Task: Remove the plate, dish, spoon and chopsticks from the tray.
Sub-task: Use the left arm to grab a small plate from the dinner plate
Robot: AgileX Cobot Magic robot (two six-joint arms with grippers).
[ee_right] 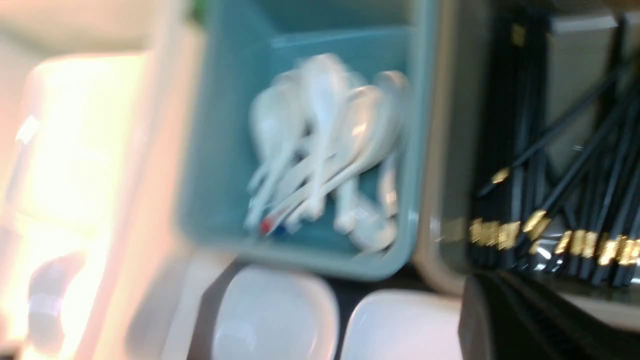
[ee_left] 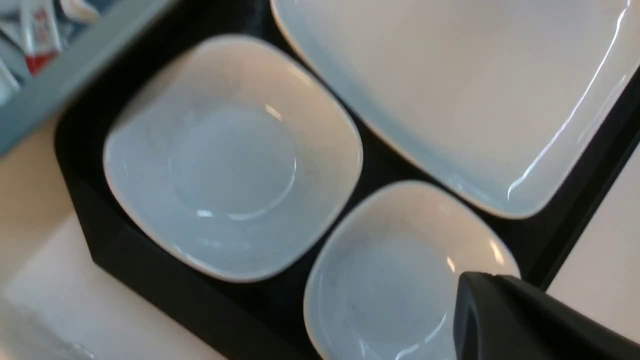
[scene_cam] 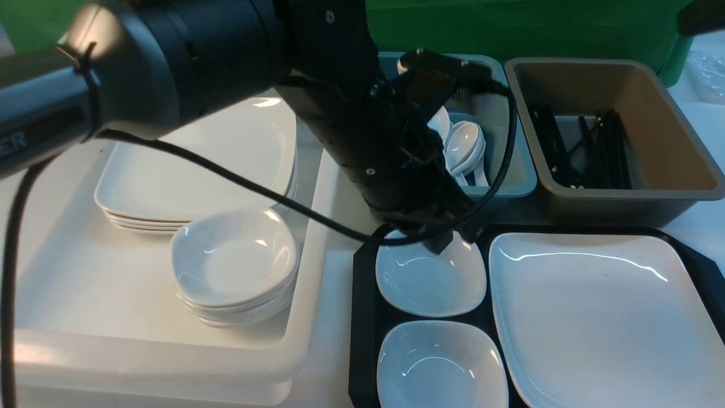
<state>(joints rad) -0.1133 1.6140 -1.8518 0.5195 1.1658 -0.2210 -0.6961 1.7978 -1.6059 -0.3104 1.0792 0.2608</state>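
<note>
White near dish (scene_cam: pixel 430 280) at the plate's (scene_cam: pixel 595 317) eight o'clock is sitting under my left gripper (scene_cam: pixel 439 242), which is hovering closed and empty for approach; my right fingers (ee_right: pixel 525 325) are idling closed.

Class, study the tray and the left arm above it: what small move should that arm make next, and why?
Probably open the left gripper and lower it onto the rim of the near dish. The shut gripper hangs over that dish, which sits ungrasped on the tray beside the plate.
</note>
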